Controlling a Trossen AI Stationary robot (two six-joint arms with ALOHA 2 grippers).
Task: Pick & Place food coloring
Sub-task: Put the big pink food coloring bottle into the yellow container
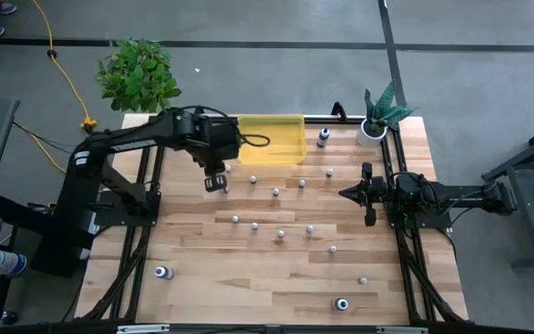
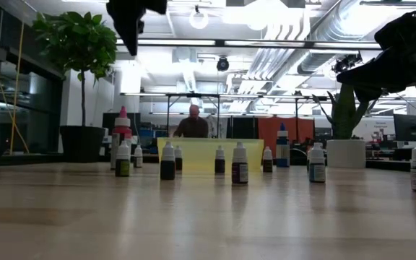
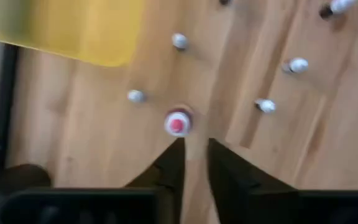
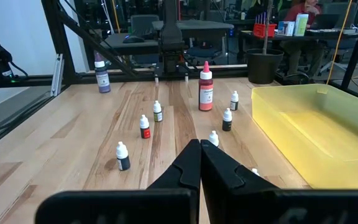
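Several tiny food coloring bottles [image 1: 280,234] stand upright on the wooden table, spread over its middle. A taller pink-bodied bottle [image 4: 206,87] stands near the yellow bin's left front corner; from above its red-and-white cap [image 3: 178,123] shows just ahead of my left gripper [image 3: 195,146]. My left gripper [image 1: 216,181] hovers high over that bottle, pointing down, with a narrow gap between its fingers, and touches nothing. My right gripper [image 4: 199,152] is shut and empty; it waits above the table's right side [image 1: 352,193], pointing toward the left edge.
The yellow see-through bin [image 1: 272,137] sits at the far edge, with a dark-capped bottle [image 1: 323,137] to its right. A white plant pot [image 1: 372,130] stands at the far right corner. Taller bottles stand near the near edge [image 1: 162,272] [image 1: 341,303]. A person sits beyond the table [image 2: 192,124].
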